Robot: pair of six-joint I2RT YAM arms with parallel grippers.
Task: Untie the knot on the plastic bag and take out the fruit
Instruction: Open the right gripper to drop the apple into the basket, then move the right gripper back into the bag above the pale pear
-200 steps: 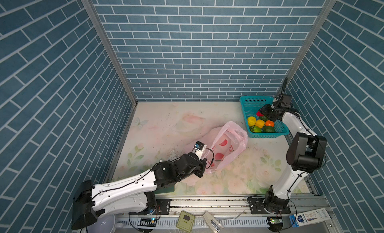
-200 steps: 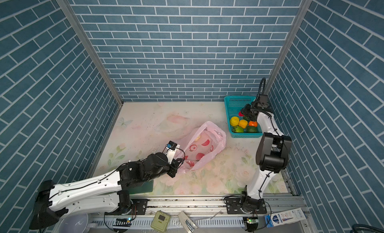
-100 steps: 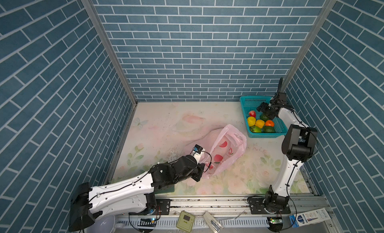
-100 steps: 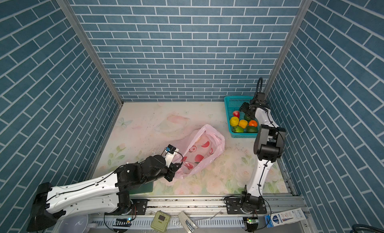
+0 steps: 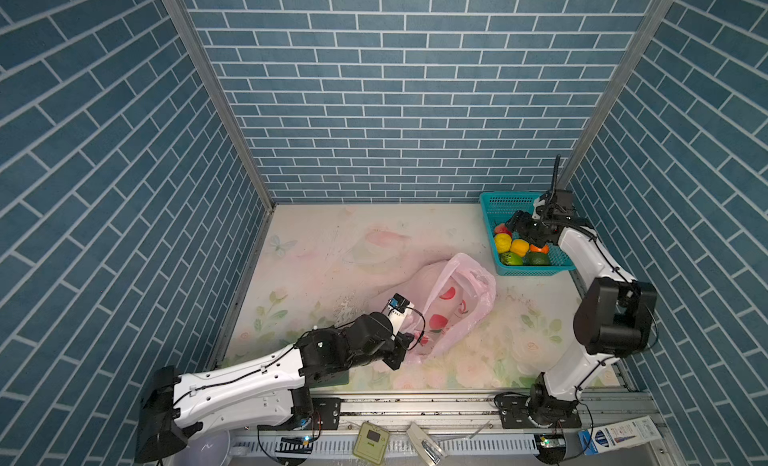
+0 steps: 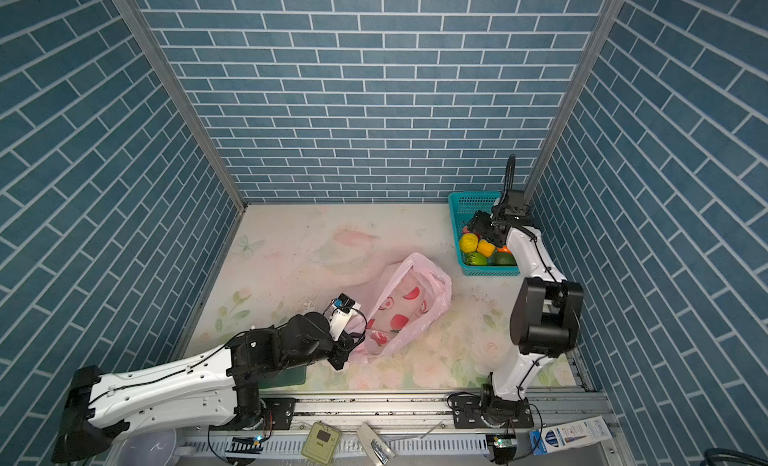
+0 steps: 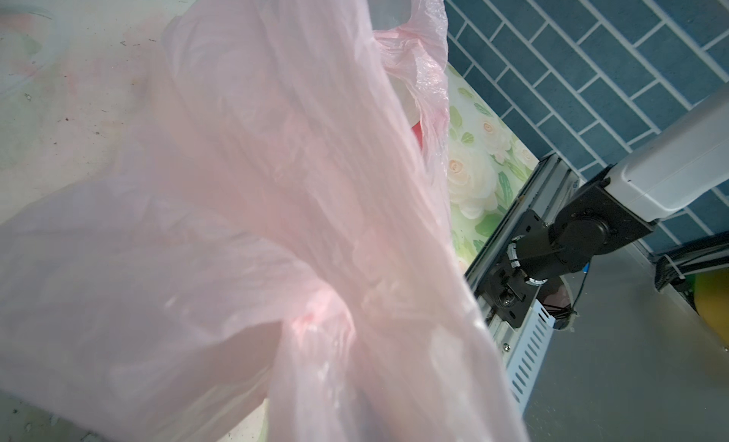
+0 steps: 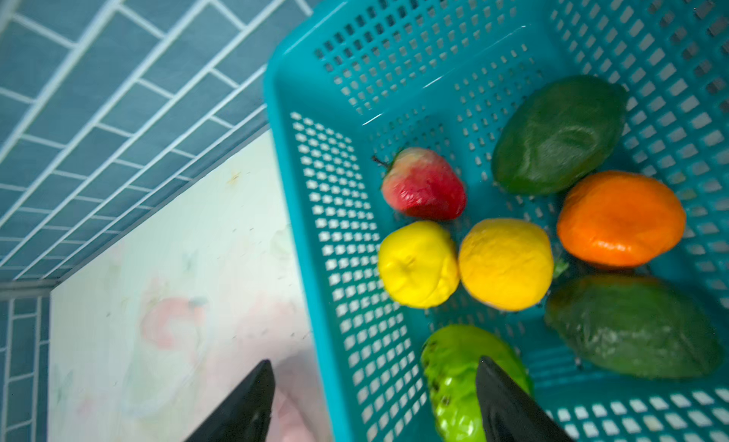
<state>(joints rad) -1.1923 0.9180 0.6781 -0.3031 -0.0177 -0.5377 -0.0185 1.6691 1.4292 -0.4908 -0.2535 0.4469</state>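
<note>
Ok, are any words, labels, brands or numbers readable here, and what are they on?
Nothing can be read in these views.
Print on the blue and white carton at the front edge: too small to read.
Red and white marks on the plastic bag: no legible words.
Screen of the green device: too small to read.

The floral surface [image 5: 332, 243] carries the pink plastic bag [image 5: 459, 314] near centre and a teal basket [image 5: 534, 271] at two o'clock.

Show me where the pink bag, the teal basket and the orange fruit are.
plastic bag [image 5: 457, 308], in a top view, its middle.
teal basket [image 8: 339, 231], right wrist view, perforated side wall.
orange fruit [image 8: 621, 219], right wrist view, its centre.
</note>
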